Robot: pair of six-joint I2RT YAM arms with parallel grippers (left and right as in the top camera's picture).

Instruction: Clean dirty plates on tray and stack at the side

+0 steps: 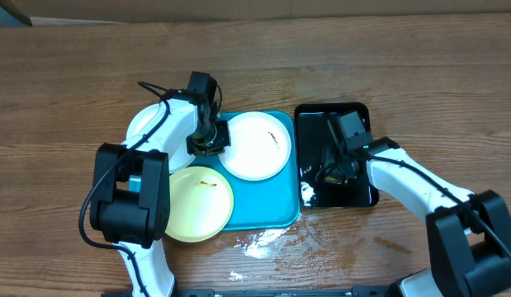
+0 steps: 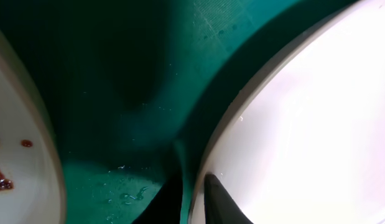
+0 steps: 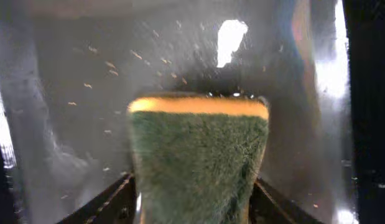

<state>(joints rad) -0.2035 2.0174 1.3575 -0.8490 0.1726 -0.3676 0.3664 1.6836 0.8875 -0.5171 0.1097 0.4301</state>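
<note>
Left gripper (image 1: 210,143) pinches the white plate's (image 1: 257,148) rim at centre; right gripper (image 1: 331,172) clamps a sponge (image 3: 198,155) in the right-hand tub (image 1: 358,115). Next, I judge: bring sponge to plate.

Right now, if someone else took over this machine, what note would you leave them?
Left gripper: pinching the rim of the round white plate on the teal plastic tray, smear visible.
Right gripper: holding a green-and-yellow sponge in the wet black basin.
Round yellow plate: partly on the tray, stained.
Another white plate sits on the tray's left end, perhaps done.
Left: scrub both other plates, stack them.
</note>
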